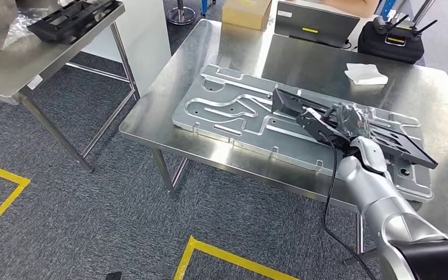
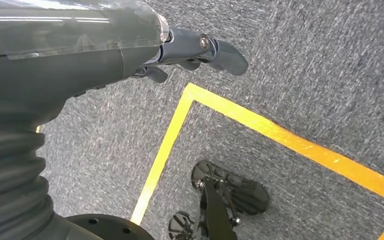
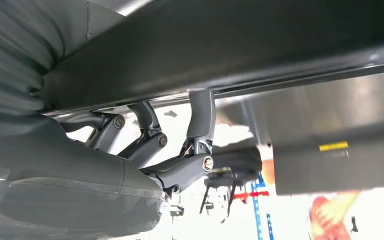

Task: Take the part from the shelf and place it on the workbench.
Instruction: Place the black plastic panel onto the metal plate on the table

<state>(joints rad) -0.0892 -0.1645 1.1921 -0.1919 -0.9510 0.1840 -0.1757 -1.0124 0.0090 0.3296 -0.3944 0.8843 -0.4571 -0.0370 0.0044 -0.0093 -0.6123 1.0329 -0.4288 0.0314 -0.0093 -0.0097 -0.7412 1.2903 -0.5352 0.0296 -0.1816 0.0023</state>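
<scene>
The black frame-like part (image 1: 407,147) lies tilted over the right half of a machined aluminium plate (image 1: 233,108) on the steel workbench (image 1: 221,52). My right hand (image 1: 343,121) grips the part near its middle, with the arm reaching in from the lower right. From the right wrist view the part (image 3: 230,45) spans the picture as a dark bar, and my fingers (image 3: 201,120) press against its edge. I cannot tell whether the part touches the plate. My left hand (image 2: 190,55) hangs above the carpet and holds nothing, its fingers loosely apart.
A second black part (image 1: 73,20) rests on the steel table (image 1: 11,64) at the far left. At the back of the workbench are a white cloth (image 1: 366,74), a cardboard box (image 1: 246,11), a grey case (image 1: 315,23) and a black bag (image 1: 392,39). Yellow tape (image 1: 227,256) marks the carpet.
</scene>
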